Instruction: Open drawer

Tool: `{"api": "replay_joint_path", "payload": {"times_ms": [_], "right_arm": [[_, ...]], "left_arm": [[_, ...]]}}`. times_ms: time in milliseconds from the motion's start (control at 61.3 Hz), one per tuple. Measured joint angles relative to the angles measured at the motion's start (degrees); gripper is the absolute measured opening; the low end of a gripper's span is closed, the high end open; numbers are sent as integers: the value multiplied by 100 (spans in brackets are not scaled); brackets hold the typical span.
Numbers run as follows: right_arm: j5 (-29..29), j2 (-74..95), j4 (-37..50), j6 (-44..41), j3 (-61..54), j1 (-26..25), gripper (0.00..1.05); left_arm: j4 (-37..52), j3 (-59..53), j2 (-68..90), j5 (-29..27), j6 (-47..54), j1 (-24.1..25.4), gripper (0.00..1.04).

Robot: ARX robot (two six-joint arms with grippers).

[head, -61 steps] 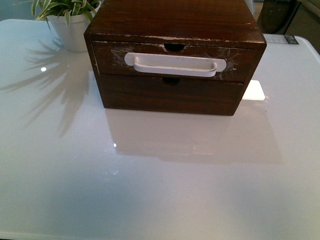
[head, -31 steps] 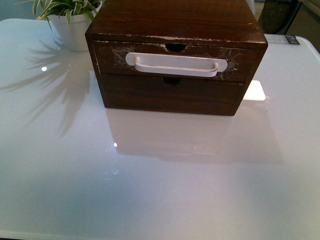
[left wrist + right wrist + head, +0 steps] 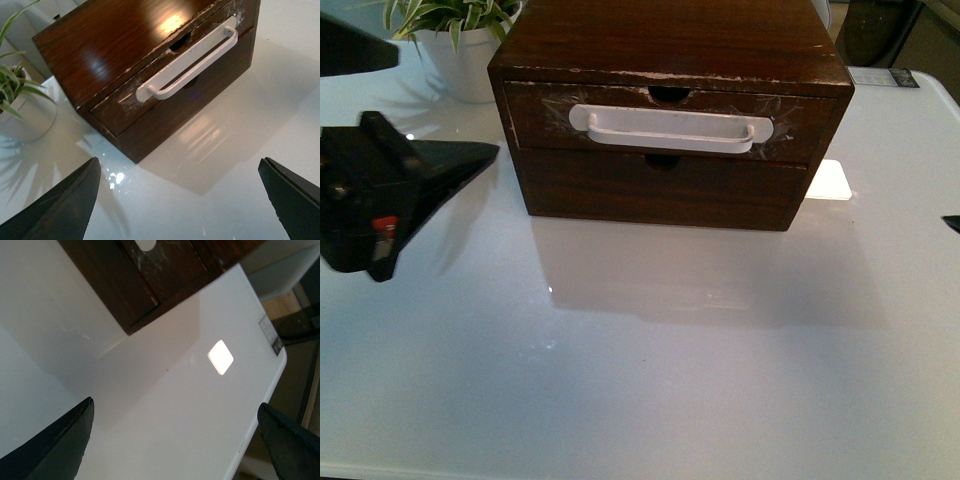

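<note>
The drawer (image 3: 535, 115) is the upper one of a dark wooden chest (image 3: 670, 40). Its front is scratched whitish, with a long white bar handle (image 3: 665, 128) and a notch in the top edge, and it sits flush, shut. My left gripper (image 3: 445, 105) hovers open to the left of the chest, apart from it. In the left wrist view the handle (image 3: 192, 57) lies well ahead of the open left gripper (image 3: 179, 162), which holds nothing. Of my right gripper only a fingertip (image 3: 951, 222) shows at the right edge. In the right wrist view the open right gripper (image 3: 175, 405) is over bare table beside the chest's corner (image 3: 165, 265).
The plain lower drawer front (image 3: 660, 190) lies under the handled one. A potted plant (image 3: 465, 55) stands left of the chest at the back. A bright light patch (image 3: 828, 180) lies on the glossy white table (image 3: 650, 380) right of the chest. The table's edge (image 3: 250, 435) is close to the right gripper.
My left gripper has come into the front view from the left, and a tip of the right one now shows at the right edge. The drawer stays shut.
</note>
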Motion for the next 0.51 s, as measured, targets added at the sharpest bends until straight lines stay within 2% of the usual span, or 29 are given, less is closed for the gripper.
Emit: {"api": "replay_joint_path", "payload": {"times_ms": [163, 506], "right_arm": [[-98, 885, 50, -573, 595, 398, 96], [-192, 2229, -184, -1482, 1759, 824, 96]], "left_arm": [[92, 455, 695, 243, 304, -109, 96], [59, 1401, 2031, 605, 706, -251, 96]]}}
